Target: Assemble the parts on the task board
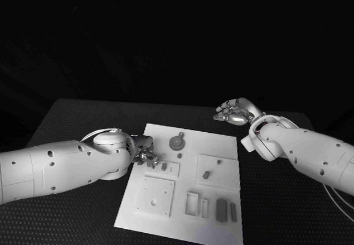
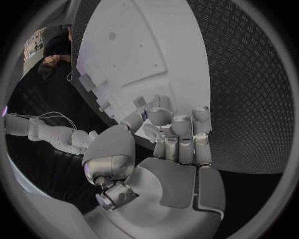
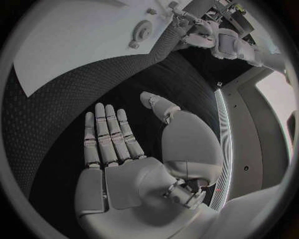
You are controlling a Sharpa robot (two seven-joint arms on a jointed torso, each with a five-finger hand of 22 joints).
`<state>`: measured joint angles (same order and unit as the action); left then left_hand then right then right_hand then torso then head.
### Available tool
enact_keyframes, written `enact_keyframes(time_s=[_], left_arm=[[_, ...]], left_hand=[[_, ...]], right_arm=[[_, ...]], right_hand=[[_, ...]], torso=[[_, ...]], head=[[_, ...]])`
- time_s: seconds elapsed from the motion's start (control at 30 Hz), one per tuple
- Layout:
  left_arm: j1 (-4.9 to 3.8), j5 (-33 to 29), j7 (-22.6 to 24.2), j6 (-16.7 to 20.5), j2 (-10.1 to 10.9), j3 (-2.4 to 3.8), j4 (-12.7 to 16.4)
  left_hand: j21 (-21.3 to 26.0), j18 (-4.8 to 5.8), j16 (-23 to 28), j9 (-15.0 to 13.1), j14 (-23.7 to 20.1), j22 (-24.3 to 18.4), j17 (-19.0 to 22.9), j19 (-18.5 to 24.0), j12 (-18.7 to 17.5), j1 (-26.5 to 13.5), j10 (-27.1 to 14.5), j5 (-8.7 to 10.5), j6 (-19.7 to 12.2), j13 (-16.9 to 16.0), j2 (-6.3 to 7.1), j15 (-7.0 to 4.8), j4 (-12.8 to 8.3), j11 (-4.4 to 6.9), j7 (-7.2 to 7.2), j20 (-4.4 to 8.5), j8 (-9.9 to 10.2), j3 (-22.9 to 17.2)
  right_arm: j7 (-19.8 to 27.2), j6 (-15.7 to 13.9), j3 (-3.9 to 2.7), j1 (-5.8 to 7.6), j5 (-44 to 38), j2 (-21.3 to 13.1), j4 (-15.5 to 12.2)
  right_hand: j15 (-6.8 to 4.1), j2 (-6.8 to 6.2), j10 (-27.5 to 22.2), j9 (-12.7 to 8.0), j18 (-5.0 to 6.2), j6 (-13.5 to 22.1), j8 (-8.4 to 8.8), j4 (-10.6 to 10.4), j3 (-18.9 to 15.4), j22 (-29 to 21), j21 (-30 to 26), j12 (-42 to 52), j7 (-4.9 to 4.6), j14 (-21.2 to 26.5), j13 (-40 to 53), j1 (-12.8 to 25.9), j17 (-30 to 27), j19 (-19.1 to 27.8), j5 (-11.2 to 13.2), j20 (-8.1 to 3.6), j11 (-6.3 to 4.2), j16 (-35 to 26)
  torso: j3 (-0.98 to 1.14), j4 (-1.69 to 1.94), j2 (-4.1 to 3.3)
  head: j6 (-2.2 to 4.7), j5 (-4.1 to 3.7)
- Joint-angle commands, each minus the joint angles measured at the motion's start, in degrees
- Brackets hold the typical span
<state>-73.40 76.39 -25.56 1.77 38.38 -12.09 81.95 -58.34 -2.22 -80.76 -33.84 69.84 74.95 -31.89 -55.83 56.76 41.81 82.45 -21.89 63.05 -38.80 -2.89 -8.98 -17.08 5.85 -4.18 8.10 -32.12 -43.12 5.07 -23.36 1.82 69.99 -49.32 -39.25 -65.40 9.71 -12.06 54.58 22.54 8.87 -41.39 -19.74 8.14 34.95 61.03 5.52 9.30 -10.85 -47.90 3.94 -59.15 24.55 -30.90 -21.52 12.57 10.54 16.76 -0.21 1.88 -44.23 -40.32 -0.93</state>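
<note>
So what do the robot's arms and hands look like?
Both arms are chunky smooth white shells with little round holes. The left hand and right hand are shiny silver metal with pale jointed fingers and rounded thumb parts. Thin cables hang by the right arm.

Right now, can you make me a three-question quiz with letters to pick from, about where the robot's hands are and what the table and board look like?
1. Where is the left hand?
A. at the left edge of the task board
B. off the table
C. beside the right hand

2. What colour is the task board?
A. black
B. white
C. red

3. What is the right hand doing?
A. holding the gear-shaped part
B. pressing the board
C. holding nothing, fingers apart

Answers:
1 A, the head view shows it over the board's left edge.
2 B, it is a white plate on the black table.
3 C, its wrist view shows straight fingers over bare table.
</note>
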Motion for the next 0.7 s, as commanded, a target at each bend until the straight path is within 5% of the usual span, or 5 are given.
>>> enact_keyframes(time_s=[0.03,0.7], left_arm=[[0.50,1.0,-0.6,0.1,0.0,-0.30,0.0],[1.35,3.7,-0.2,1.6,0.7,-0.29,1.1]], left_hand=[[-0.4,-0.44,-0.2,0.0,1.2,1.0,0.1,-0.4,0.3,0.2,-1.4,-0.19,5.8,0.1,-0.89,-1.65,0.8,1.72,5.54,7.21,-0.3,-1.4],[-0.5,-0.48,-0.2,0.0,1.3,1.0,0.2,-0.5,0.3,0.3,-1.5,-0.05,5.7,0.2,-0.78,-1.73,0.8,1.79,5.60,7.26,-0.4,-1.5]], right_arm=[[0.4,0.7,-0.02,-0.03,-0.4,0.0,0.0],[0.4,0.9,-0.02,-0.28,-0.4,-0.1,0.0]], right_hand=[[0.38,0.11,0.4,-0.1,-0.75,0.4,-0.31,0.0,-0.2,0.1,-0.4,-0.2,-1.66,0.2,0.0,0.1,-0.1,0.3,-0.3,-0.06,0.07,-0.4],[0.37,0.14,0.4,-0.1,-0.77,0.4,-0.33,0.0,-0.3,0.2,-0.5,-0.3,-1.67,0.2,0.0,0.2,-0.1,0.3,-0.4,-0.08,0.07,-0.4]], torso=[[0.02,0.01,0.01],[0.03,0.00,0.02]], head=[[-0.02,0.02],[-0.12,0.07]])
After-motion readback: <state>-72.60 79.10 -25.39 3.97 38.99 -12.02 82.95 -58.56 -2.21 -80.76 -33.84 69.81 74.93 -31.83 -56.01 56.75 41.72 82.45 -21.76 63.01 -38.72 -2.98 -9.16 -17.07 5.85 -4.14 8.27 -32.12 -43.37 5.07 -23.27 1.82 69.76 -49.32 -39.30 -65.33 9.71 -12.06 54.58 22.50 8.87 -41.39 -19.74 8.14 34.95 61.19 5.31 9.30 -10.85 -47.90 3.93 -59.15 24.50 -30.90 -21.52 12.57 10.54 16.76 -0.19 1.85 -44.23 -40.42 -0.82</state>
